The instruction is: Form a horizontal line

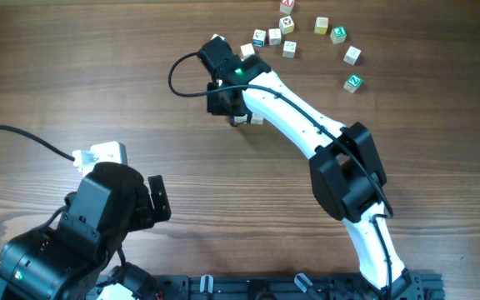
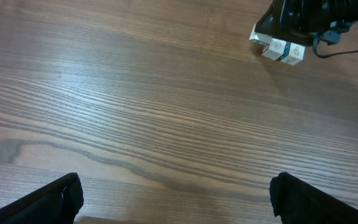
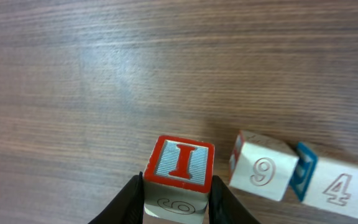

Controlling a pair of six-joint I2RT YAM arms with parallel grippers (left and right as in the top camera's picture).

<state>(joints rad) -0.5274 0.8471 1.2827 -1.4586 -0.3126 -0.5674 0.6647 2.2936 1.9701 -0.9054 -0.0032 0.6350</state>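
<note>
My right gripper [image 3: 178, 200] is clenched on the red I cube [image 3: 180, 160], so I judge this to be the placing step for the third cube. The horizontal line [image 3: 300, 180] lies just to the right of my fingers, so far only the 9 cube [image 3: 263, 173] and, beyond it, the 4 cube [image 3: 340, 186], side by side. The next move calls for setting the I cube flush against the 9's free side, squared to the row.
</note>
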